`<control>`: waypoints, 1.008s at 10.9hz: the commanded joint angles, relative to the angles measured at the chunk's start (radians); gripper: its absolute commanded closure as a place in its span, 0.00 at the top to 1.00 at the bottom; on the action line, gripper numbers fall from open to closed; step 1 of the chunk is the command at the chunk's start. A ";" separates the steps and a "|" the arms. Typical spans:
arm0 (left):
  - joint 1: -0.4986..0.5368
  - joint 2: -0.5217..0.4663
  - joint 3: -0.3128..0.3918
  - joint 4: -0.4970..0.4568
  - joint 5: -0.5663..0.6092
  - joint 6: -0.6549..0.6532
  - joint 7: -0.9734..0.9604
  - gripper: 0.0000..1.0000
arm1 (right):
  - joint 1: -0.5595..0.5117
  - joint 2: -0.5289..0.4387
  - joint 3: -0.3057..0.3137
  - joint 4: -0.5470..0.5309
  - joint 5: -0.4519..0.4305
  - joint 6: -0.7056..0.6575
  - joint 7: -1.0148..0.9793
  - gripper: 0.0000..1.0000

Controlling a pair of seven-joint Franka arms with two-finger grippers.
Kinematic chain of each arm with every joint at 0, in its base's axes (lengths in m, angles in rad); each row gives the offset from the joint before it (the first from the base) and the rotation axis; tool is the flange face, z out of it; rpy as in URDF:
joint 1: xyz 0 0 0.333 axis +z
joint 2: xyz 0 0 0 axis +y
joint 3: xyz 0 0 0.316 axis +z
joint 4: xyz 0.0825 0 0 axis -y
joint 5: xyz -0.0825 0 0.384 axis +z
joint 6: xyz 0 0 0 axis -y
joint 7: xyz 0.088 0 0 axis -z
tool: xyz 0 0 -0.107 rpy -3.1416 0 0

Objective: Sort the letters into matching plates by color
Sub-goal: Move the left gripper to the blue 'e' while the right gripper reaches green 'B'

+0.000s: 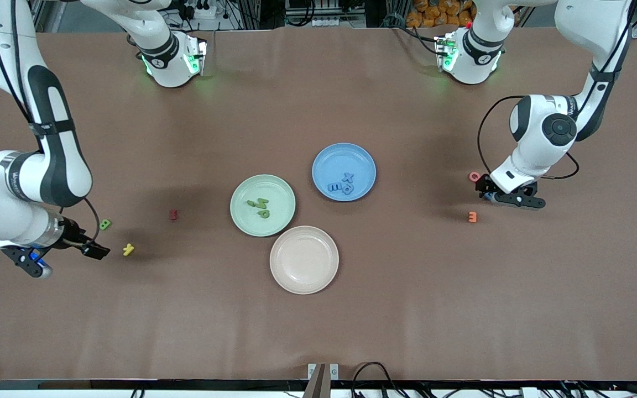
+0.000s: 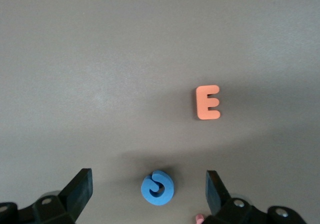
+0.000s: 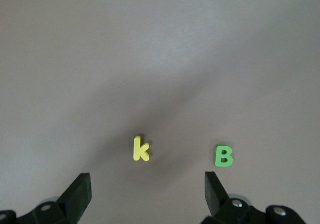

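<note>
The mint green plate [image 1: 239, 193] holds three green letters [image 1: 262, 207]. The blue plate [image 1: 324, 157] holds three blue letters [image 1: 343, 185]. My left gripper [image 1: 509, 199] [image 2: 149, 184] is open over a round blue letter [image 2: 157, 187] on the table, one finger at each side and clear of it. In the front view that letter is hidden under the hand. My right gripper [image 1: 31, 264] [image 3: 148, 191] is open and empty above the table at the right arm's end. A green B [image 1: 105, 224] [image 3: 224, 155] lies on the table close to it.
A yellow k [image 1: 128, 249] [image 3: 141, 149] lies beside the green B. A dark red letter [image 1: 173, 214] lies between them and the green plate. An orange E [image 1: 472, 217] [image 2: 208, 102] and a pink letter [image 1: 474, 176] lie beside the left gripper. A beige plate [image 1: 304, 259] stands nearest the front camera.
</note>
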 commanded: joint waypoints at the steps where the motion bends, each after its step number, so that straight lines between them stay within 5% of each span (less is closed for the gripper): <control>1: 0.010 0.026 0.010 -0.006 0.003 0.048 0.012 1.00 | -0.028 0.020 0.008 0.000 -0.001 0.045 0.126 1.00; 11: 0.029 0.056 0.005 -0.021 -0.086 0.052 0.005 0.91 | -0.125 -0.043 0.011 -0.340 -0.021 0.410 0.112 1.00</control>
